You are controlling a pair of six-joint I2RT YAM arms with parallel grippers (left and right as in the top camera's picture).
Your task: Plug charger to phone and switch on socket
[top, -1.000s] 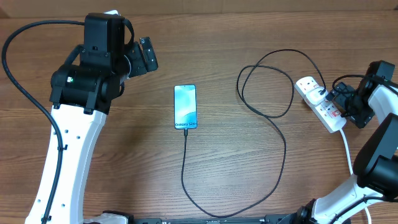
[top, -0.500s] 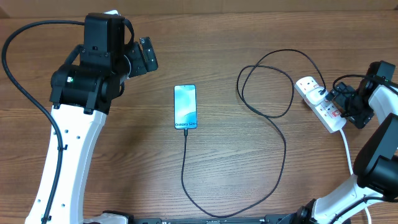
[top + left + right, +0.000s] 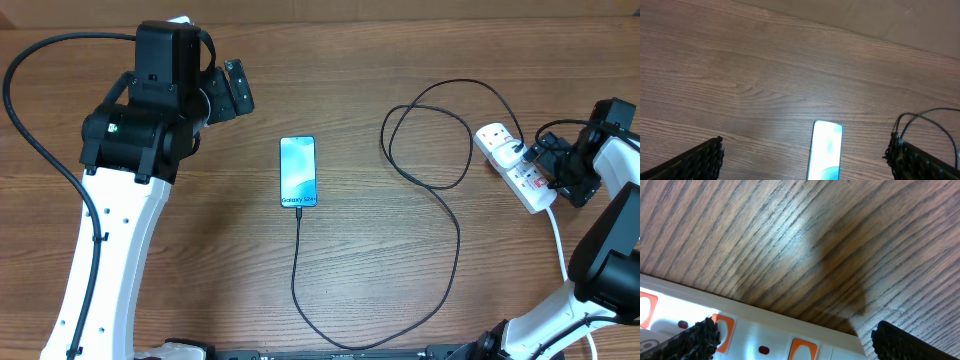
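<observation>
**Left hand** [image 3: 236, 92]: the fingers [image 3: 702, 159] are spread wide and hold nothing, clear of the table [image 3: 380, 300]. Clock bearings are read on the overhead view, with 12 o'clock at the top edge. The phone [image 3: 298, 172] lies toward 5 o'clock from this hand, well apart. In the left wrist view its upper end shows between the two fingers, untouched.

**Right hand** [image 3: 547, 160]: the fingers [image 3: 907, 341] are also spread wide and grip nothing. The hand sits over the socket [image 3: 495, 137] at the 3 o'clock side of the table. In the right wrist view one finger overlaps the strip's white body beside the orange-red switches [image 3: 724, 326]. Contact with a switch cannot be confirmed, and the switch position cannot be read.

**Phone:** it lies flat near the table's centre with the screen up and lit blue-cyan. Its long axis runs 12 to 6, with the "Galaxy" end at 6 o'clock.

**Charger** [image 3: 298, 225]: the connector tip meets the phone's 6 o'clock end. The cable runs toward 6 o'clock, sweeps round to 3 o'clock and climbs into loops lying between the phone and the socket. It ends at a white plug on the strip, partly hidden by the right hand.

**Socket:** it lies slantwise, its long axis running roughly 10 to 4. The thick white cord [image 3: 556, 235] leaves its 4 o'clock end and heads toward 6 o'clock.
</observation>
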